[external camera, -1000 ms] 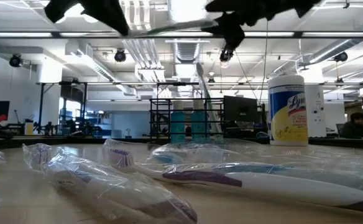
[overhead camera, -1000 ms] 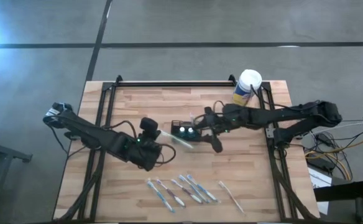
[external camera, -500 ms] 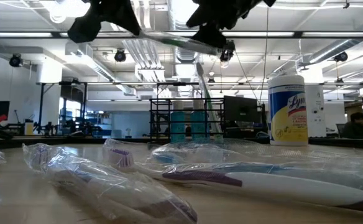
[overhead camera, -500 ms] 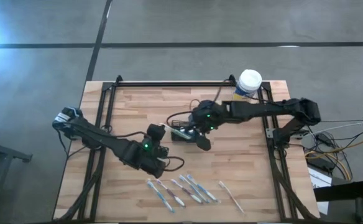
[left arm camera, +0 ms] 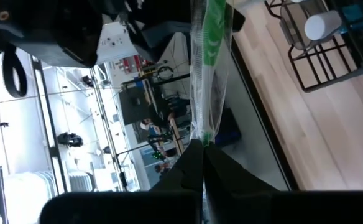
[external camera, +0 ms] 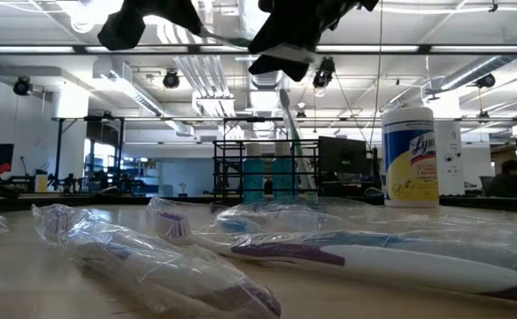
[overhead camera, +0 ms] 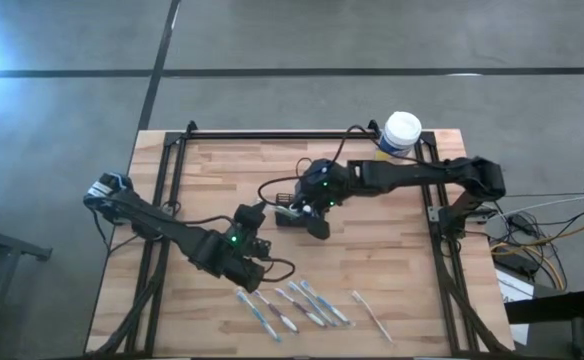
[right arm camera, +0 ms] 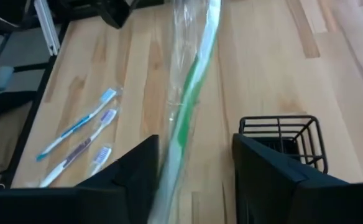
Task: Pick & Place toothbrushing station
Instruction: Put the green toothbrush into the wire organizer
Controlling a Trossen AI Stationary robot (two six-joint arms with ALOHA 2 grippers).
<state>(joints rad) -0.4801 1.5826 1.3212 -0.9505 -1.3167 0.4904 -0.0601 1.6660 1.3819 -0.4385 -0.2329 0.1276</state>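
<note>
My left gripper (left arm camera: 201, 155) (overhead camera: 262, 215) is shut on a green toothbrush in a clear wrapper (left arm camera: 209, 68), held high above the table beside the black wire basket (right arm camera: 281, 140) (overhead camera: 284, 217). A white-capped tube (left arm camera: 321, 26) stands in the basket. My right gripper (right arm camera: 195, 149) (overhead camera: 312, 215) is open. Its fingers stand on either side of the wrapped brush (right arm camera: 184, 118) without touching it. Several more wrapped toothbrushes (overhead camera: 292, 305) lie flat near the table's front edge. My left gripper pinches one end of the wrapped toothbrush (left arm camera: 202, 135) between its two shut fingers. The fingers come from the table's left and the brush runs on past the fingertips, along their line. The brush is lifted clear of the table and reaches toward my right gripper.
A white-lidded canister with a yellow label (overhead camera: 400, 135) (external camera: 411, 155) stands at the table's far right. The loose toothbrushes (external camera: 285, 248) fill the near middle of the table. Black frame rails (overhead camera: 172, 180) run along the table's left, right and far sides.
My right gripper has gone toward the table's left, along the toothbrush toward my left gripper, and now stands over the basket. My left arm has shifted a little toward the near edge. The brush, level a second ago, now slants.
</note>
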